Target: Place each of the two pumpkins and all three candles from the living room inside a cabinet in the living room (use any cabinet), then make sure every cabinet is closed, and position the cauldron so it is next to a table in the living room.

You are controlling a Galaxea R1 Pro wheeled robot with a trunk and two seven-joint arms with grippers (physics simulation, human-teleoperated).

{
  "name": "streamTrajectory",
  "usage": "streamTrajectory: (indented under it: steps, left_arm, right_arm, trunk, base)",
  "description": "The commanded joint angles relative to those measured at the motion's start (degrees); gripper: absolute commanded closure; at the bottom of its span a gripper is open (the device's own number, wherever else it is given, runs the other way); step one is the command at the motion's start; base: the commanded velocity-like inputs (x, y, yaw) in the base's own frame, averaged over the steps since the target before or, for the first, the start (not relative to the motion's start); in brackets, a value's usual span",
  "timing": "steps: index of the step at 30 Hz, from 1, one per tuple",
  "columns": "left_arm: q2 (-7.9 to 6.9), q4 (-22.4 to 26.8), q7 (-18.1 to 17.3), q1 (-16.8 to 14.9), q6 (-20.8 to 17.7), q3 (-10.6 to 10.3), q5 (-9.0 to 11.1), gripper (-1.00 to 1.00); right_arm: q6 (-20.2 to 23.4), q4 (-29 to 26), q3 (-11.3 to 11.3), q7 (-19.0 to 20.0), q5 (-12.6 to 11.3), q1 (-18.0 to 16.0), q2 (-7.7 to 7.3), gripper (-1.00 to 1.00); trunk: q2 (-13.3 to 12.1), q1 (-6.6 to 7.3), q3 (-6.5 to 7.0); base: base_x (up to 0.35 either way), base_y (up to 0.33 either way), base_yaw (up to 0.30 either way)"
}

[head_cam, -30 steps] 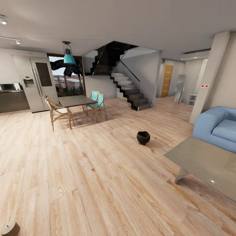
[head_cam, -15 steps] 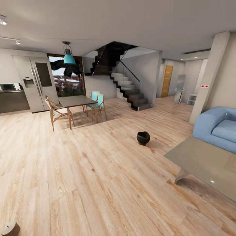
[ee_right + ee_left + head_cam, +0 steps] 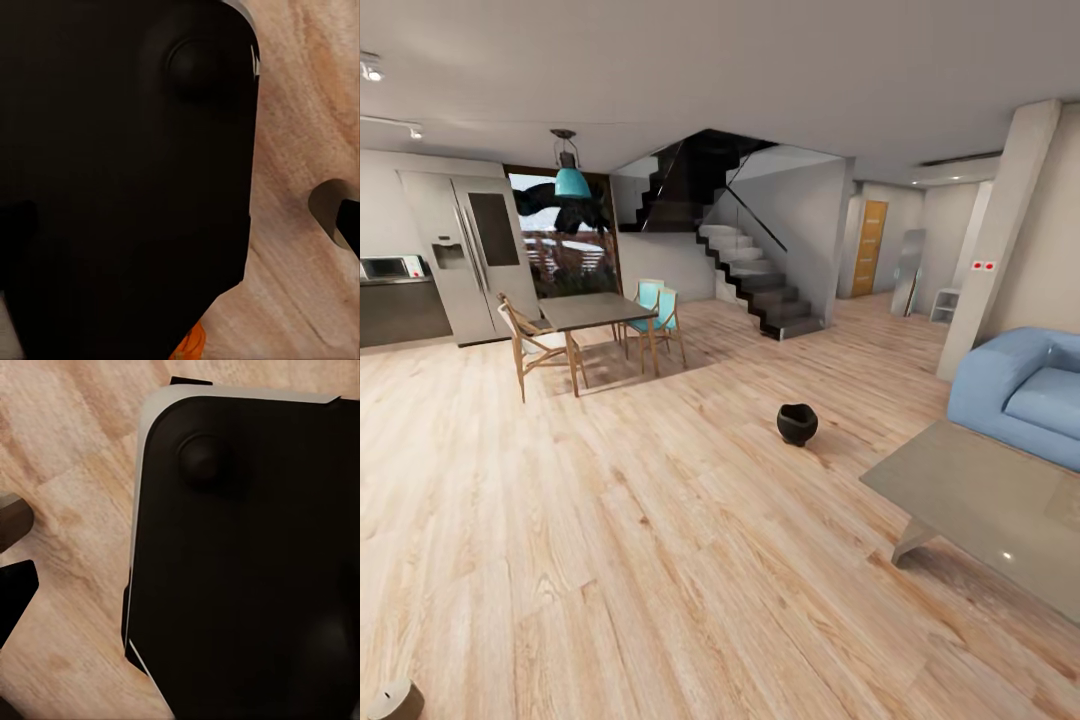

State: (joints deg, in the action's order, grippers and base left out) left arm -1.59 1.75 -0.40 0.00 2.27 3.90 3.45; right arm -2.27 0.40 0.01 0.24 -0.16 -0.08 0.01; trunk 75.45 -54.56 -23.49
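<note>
Against the previous frames, I see the head view tilt slightly; nothing else moves. The cauldron (image 3: pixel 797 422) stands on the floor (image 3: pixel 660 540), near the coffee table's (image 3: pixel 980 500) far corner, apart. A candle (image 3: pixel 392 700) lies nearby. Finger state: I cannot tell.

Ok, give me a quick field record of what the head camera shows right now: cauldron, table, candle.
cauldron: black pot, upright on the wooden floor, apart from the table
table: grey coffee table at the right, before a blue sofa
candle: tan cylinder at the lower left edge, on the floor
background: dining table with chairs, staircase
</note>
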Motion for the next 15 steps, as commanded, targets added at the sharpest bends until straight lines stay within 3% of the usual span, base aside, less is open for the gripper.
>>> streamTrajectory:
  steps: [1,15]
  left_arm:
    - [0.01,0.01,-0.04,0.00,0.11,0.35,0.33,-1.00]
    - [0.01,0.01,-0.04,0.00,0.11,0.37,0.33,-1.00]
  right_arm:
    - [-0.25,0.04,-0.01,0.03,-0.02,-0.01,0.00,-1.00]
    - [-0.27,0.04,-0.01,0.03,-0.02,-0.01,0.05,-1.00]
  trunk:
    - [-0.39,0.22,0.15]
    - [-6.01,3.30,2.66]
  base:
    - [0.000,0.000,0.000]
    - [0.000,0.000,0.000]
